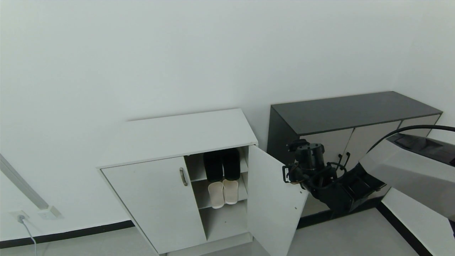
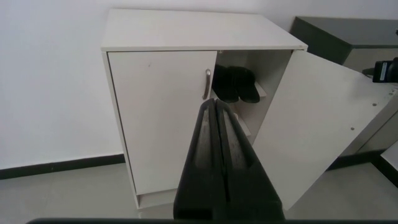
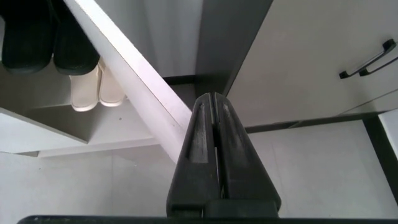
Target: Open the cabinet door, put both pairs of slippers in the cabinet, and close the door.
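The white cabinet (image 1: 177, 137) has its left door closed and its right door (image 1: 273, 206) swung open. Inside, a black pair of slippers (image 1: 222, 164) stands on the upper shelf and a white pair (image 1: 223, 193) on the shelf below. My right gripper (image 1: 289, 173) is shut, its tip at the free edge of the open door (image 3: 130, 68); the right wrist view has the black slippers (image 3: 43, 37) and white slippers (image 3: 96, 87) beyond it. My left gripper (image 2: 214, 107) is shut and empty, some way in front of the cabinet (image 2: 186, 31), facing the black slippers (image 2: 239, 84).
A dark-topped cabinet (image 1: 355, 110) with grey doors and black handles (image 3: 367, 59) stands right of the white one, close behind the open door. A wall socket with a cable (image 1: 21, 217) is at the lower left. Grey floor (image 1: 355, 234) lies in front.
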### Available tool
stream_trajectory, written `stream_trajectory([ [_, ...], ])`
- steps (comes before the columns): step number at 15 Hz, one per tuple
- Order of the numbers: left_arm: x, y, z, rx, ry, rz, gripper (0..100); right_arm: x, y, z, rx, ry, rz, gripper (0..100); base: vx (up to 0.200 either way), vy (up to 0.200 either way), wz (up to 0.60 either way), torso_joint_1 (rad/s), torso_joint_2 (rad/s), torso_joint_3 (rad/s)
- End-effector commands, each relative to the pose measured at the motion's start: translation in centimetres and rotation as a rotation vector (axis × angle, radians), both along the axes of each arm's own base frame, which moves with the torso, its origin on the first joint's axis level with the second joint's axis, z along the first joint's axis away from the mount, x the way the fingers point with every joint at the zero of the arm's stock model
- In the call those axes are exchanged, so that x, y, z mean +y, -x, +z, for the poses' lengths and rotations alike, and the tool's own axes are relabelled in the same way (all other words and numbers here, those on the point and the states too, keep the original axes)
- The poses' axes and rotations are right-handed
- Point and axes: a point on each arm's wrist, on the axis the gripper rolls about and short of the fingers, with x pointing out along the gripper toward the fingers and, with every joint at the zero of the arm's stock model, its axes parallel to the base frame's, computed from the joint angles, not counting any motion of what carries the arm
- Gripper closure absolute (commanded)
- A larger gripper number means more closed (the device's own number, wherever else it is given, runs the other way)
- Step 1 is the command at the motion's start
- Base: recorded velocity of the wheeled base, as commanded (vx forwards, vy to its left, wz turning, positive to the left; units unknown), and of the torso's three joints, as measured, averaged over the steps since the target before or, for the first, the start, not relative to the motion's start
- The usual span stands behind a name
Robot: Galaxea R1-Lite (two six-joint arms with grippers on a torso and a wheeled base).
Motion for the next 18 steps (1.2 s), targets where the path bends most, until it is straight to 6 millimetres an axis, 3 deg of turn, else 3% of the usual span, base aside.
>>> stream_trajectory([
  [1,0.0,0.0,0.0,0.002,0.000,0.000,100,1.3,1.3,0.7,-0.008,-0.005,0.039,100,0.000,0.000,0.00,0.000,0.00,0.000],
  [6,0.0,0.0,0.0,0.002,0.000,-0.001,100,3.9,4.8,2.0,-0.031,-0.024,0.136,100,0.000,0.000,0.00,0.000,0.00,0.000],
  [9,0.0,0.0,0.0,0.002,-0.001,-0.001,100,3.8,6.4,2.8,-0.067,-0.021,0.178,100,0.000,0.000,0.00,0.000,0.00,0.000],
  [18,0.0,0.0,0.0,0.000,0.000,-0.001,100,3.4,7.1,3.3,-0.075,0.016,0.210,100,0.000,0.000,0.00,0.000,0.00,0.000],
])
